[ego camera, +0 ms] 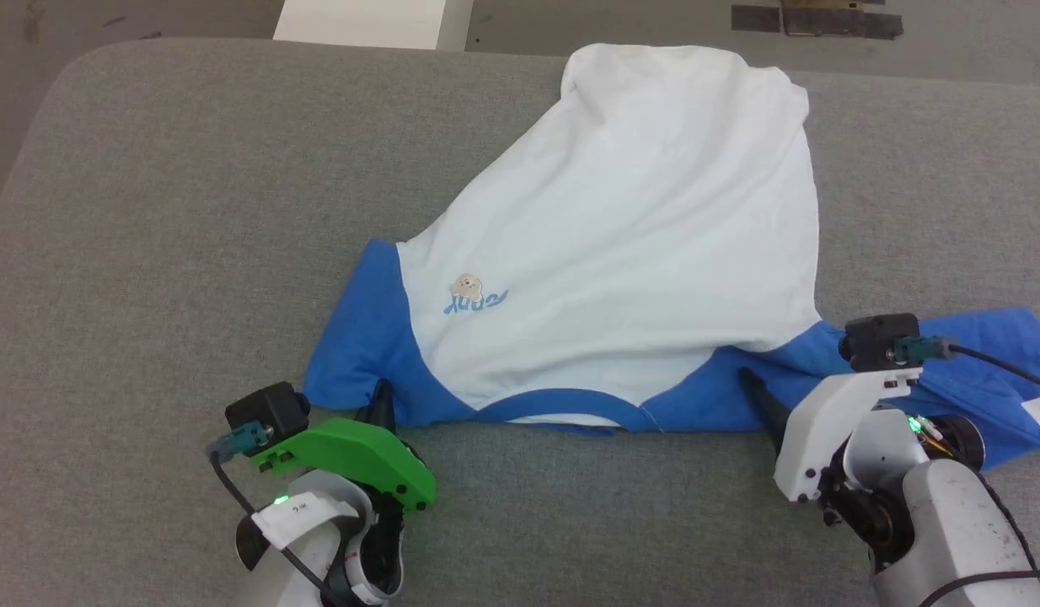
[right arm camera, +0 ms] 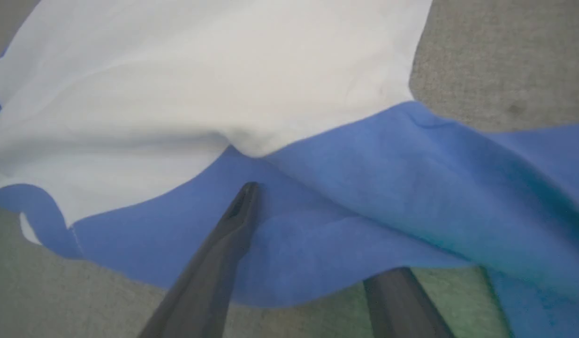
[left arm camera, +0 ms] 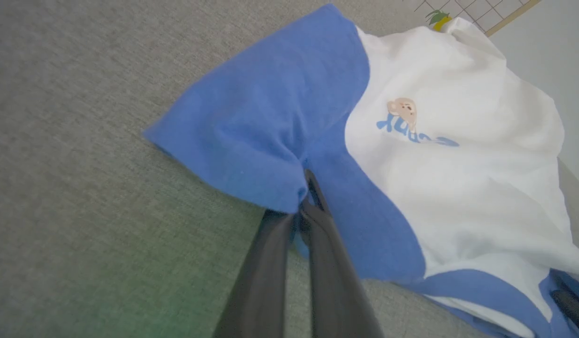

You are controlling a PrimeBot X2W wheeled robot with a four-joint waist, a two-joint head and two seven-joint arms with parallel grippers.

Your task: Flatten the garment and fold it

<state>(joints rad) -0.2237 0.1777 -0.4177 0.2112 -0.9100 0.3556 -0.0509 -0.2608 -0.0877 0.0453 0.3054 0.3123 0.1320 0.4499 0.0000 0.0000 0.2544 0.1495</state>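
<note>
Reporting from the remote station: the garment [ego camera: 638,211] lies on the grey table [ego camera: 149,211], right of the middle, reaching from well short of the near edge almost to the far edge. Its long axis runs near to far and leans toward the far right corner. The blue neckband [ego camera: 562,403] points at the near edge, toward me, and the white hem end points at the far edge. The chest faces up, so I can read the small blue lettering [ego camera: 476,301] with the cartoon figure [ego camera: 467,284] just above it, on the side nearer the left edge.

The body is not flat. The white cloth narrows toward the far edge, shows soft folds, and its right side laps over the start of the right sleeve [ego camera: 975,346]. That sleeve spreads out toward the right edge, rumpled. The left sleeve [ego camera: 360,337] sits bunched left of the neckband.

The left gripper [left arm camera: 308,188] has its jaws pressed together on the near margin of the left sleeve, with blue cloth pinched at the tips.

The right gripper [right arm camera: 313,211] stands wide apart at the root of the right sleeve. One finger [right arm camera: 238,216] rests on top of the blue cloth and the other passes beneath its edge. The jaws have not closed on the cloth.
</note>
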